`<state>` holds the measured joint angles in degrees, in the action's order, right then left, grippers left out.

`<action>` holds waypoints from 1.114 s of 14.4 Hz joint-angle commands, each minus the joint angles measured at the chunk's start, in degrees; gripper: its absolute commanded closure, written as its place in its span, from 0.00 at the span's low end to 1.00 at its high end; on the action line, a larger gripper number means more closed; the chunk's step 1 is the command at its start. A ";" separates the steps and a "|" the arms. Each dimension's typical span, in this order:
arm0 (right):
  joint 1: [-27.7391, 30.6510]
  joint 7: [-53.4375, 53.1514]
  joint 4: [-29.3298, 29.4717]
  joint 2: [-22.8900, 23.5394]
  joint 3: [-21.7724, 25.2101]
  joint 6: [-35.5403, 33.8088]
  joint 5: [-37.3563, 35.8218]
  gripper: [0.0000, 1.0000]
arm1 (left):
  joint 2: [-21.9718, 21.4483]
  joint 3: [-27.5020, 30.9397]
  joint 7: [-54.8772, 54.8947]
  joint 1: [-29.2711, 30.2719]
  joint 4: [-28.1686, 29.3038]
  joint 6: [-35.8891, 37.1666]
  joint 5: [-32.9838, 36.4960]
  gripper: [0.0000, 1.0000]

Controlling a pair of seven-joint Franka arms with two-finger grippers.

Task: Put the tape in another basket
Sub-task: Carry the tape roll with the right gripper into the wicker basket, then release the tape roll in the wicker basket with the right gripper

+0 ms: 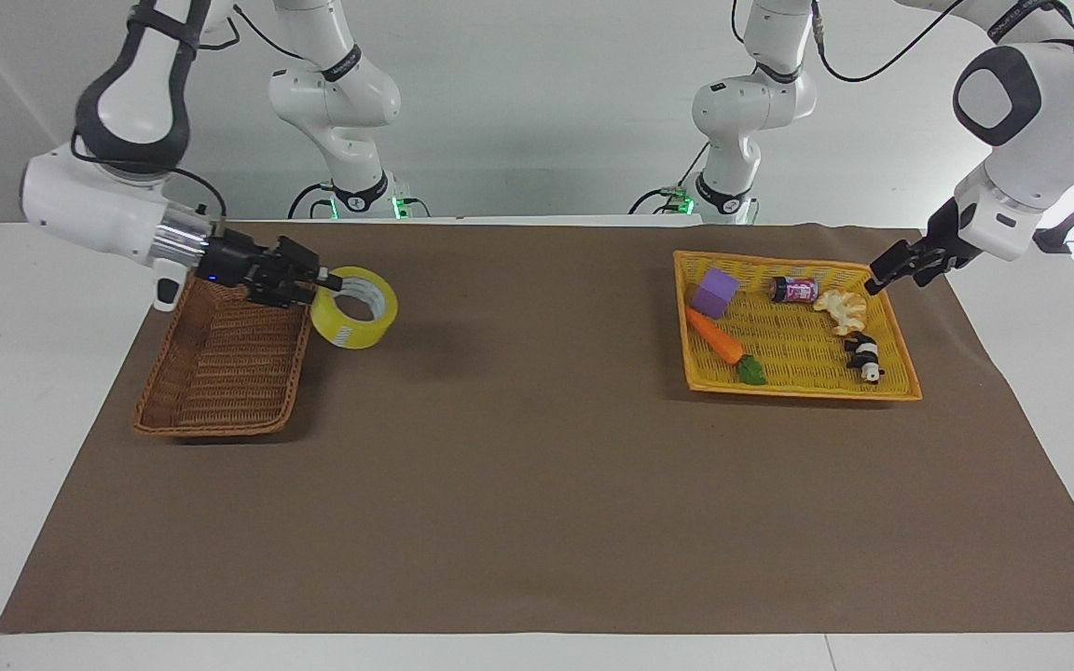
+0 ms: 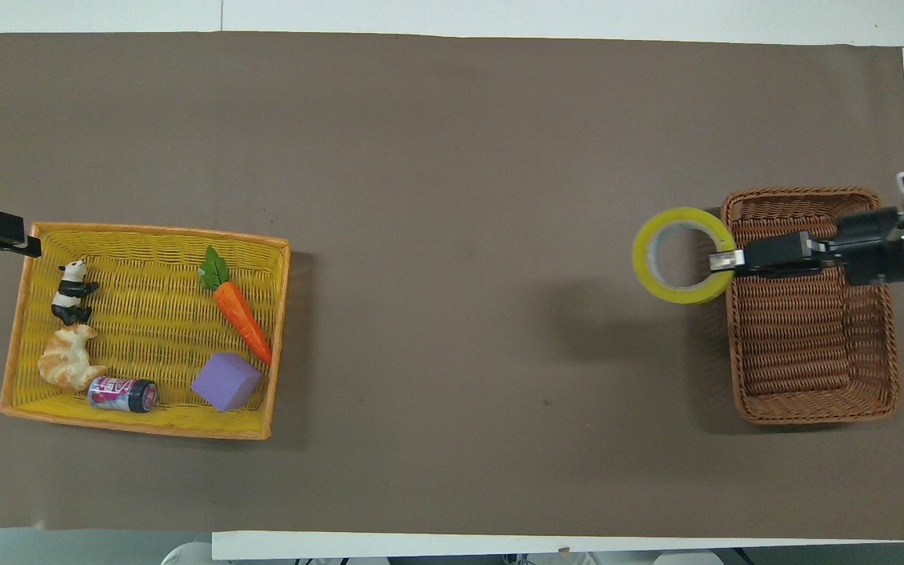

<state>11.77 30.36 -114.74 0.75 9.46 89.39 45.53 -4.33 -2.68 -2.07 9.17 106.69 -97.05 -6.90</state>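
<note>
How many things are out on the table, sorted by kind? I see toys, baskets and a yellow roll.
Baskets: 2, the brown basket and the yellow tray.
Tape: 1, the tape, held up by the right claw.
Toys in the tray: 5, a carrot, purple block, small can, croissant and panda.
Total: 8.

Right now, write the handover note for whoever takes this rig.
Right tool: shut on the tape, holding it in the air beside the brown basket, at the rim on the side toward the yellow tray.
Left tool: waits over the tray's edge at the left arm's end.
Done: tape is out of the tray.
Left: carry it over the basket, lower, release.
</note>
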 commanded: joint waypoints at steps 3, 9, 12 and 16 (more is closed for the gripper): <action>10.80 11.55 4.44 7.06 -0.93 -3.96 -6.32 1.00 | -1.38 -1.36 0.49 0.33 -1.38 0.36 4.68 0.01; 14.07 21.58 3.74 13.93 -0.93 -3.17 -6.94 1.00 | -0.86 -1.98 0.32 -4.76 -6.14 4.06 6.02 0.01; 14.51 23.15 3.65 13.93 -0.93 -3.26 -8.78 1.00 | -0.85 -2.07 0.14 -4.95 -6.14 3.97 5.93 0.01; 15.13 24.30 2.51 13.76 -0.93 -2.56 -10.46 1.00 | -1.12 -1.63 0.23 -4.07 -5.70 3.27 5.93 0.01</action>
<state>25.78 53.20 -111.57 15.31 9.24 86.84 36.19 -5.33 -4.73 -1.97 4.91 101.34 -94.48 -2.17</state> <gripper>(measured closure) 0.463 0.004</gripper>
